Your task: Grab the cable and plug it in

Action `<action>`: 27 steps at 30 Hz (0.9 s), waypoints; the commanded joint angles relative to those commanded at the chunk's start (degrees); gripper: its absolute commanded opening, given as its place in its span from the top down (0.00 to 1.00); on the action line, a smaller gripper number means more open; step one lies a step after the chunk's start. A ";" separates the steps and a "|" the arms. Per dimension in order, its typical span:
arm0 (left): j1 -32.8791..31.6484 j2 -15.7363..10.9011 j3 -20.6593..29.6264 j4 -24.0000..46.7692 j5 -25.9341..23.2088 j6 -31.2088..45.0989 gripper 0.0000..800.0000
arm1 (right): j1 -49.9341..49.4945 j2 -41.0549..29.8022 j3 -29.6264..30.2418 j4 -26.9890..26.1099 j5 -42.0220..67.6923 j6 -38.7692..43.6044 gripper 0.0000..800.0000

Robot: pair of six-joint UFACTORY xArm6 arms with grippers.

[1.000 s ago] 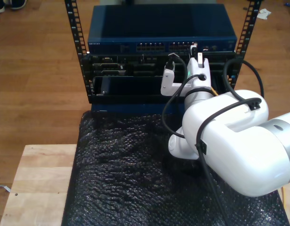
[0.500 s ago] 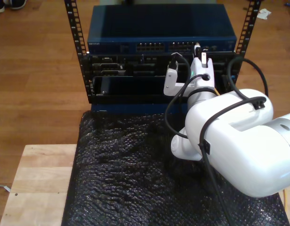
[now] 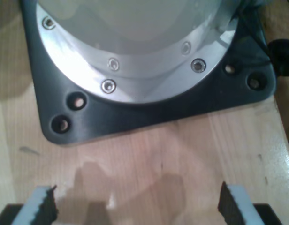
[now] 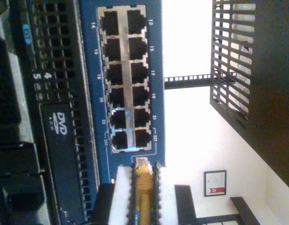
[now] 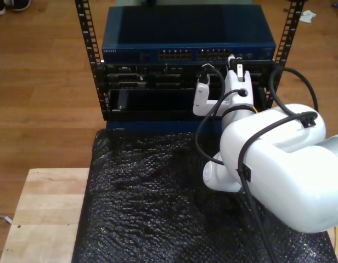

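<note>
The yellow-orange cable [image 4: 144,192] is pinched between the two fingers of my second gripper [image 4: 144,168], which is shut on it. Its plug tip points at the blue switch [image 5: 188,33]. The tip sits just short of the end of a double row of ports [image 4: 125,79], beside the pair marked 23 and 24. In the exterior view my second gripper [image 5: 233,59] reaches up to the port block on the exterior view's right of the switch face. My first gripper [image 3: 137,206] hangs open over bare wood with nothing between its fingers.
Black server units [image 5: 152,82] with a DVD drive [image 4: 62,154] fill the rack below the switch. A black bubble-wrap mat [image 5: 147,203] covers the wooden table [image 5: 43,213]. A black base plate [image 3: 149,108] with a silver flange lies ahead of my first gripper. Perforated rack rails [image 5: 86,33] stand on both sides.
My second arm has shifted toward the exterior view's right and a little closer to the switch, carrying the cable along the port row.
</note>
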State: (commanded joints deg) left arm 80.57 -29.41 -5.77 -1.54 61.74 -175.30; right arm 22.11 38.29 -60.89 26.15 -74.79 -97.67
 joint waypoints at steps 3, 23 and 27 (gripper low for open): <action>0.00 0.00 0.00 0.00 0.00 0.09 0.00 | -0.18 -0.09 0.88 -1.05 0.00 0.00 1.00; 0.00 0.00 0.00 0.00 0.00 0.00 0.00 | -4.92 0.26 0.62 -10.64 0.18 1.41 1.00; 0.00 0.00 0.00 0.00 0.00 0.09 0.00 | -5.71 0.18 0.79 -14.59 0.18 4.40 1.00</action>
State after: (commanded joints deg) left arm 80.57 -29.41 -5.77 -1.54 61.74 -175.21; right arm 16.40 38.46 -60.10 11.56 -74.62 -93.27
